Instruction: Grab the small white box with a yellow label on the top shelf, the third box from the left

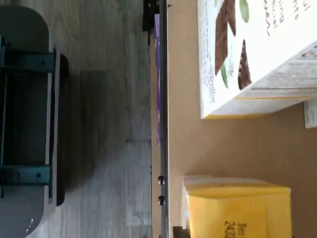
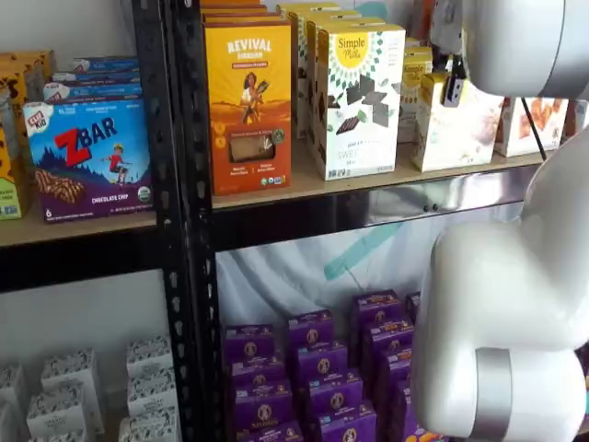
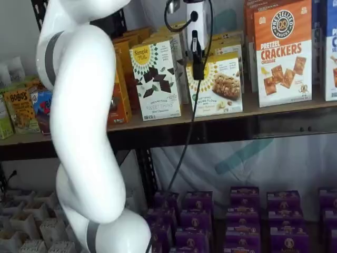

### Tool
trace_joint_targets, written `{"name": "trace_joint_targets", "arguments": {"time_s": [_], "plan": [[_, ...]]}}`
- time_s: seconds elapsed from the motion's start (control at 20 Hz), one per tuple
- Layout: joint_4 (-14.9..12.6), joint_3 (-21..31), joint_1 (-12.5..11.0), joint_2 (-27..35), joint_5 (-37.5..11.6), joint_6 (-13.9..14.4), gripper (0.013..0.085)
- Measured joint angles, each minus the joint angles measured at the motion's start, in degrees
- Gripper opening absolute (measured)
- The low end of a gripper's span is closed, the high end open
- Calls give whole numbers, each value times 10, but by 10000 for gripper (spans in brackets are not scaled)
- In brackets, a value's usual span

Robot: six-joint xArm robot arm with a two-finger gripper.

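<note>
The small white box (image 3: 224, 84), with a yellow top and a yellow round logo, stands on the top shelf (image 3: 253, 108), right of the taller white carton (image 3: 155, 79) with dark chocolate shapes. It shows in both shelf views (image 2: 457, 124). My gripper (image 3: 198, 74) hangs over the box, one black finger in front of it and one behind. It also shows in a shelf view (image 2: 452, 92). In the wrist view the box's yellow top (image 1: 237, 210) lies beside the taller carton (image 1: 247, 54) on the tan board (image 1: 208, 144).
An orange-and-white crackers carton (image 3: 283, 52) stands right of the small box. An orange Revival box (image 2: 247, 101) stands left of the taller carton. A blue ZBar box (image 2: 87, 157) sits on the neighbouring board. Purple boxes (image 2: 322, 368) fill the lower shelf. My white arm (image 3: 79, 132) stands in front.
</note>
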Motion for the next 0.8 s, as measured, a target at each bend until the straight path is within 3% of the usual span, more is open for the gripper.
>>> {"name": "trace_joint_targets", "arguments": {"time_s": [0.15, 0.3, 0.8], "plan": [[0, 3, 1, -1, -2, 1, 370], [0, 6, 2, -3, -5, 2, 290], [-5, 18, 3, -12, -2, 1, 290]]}}
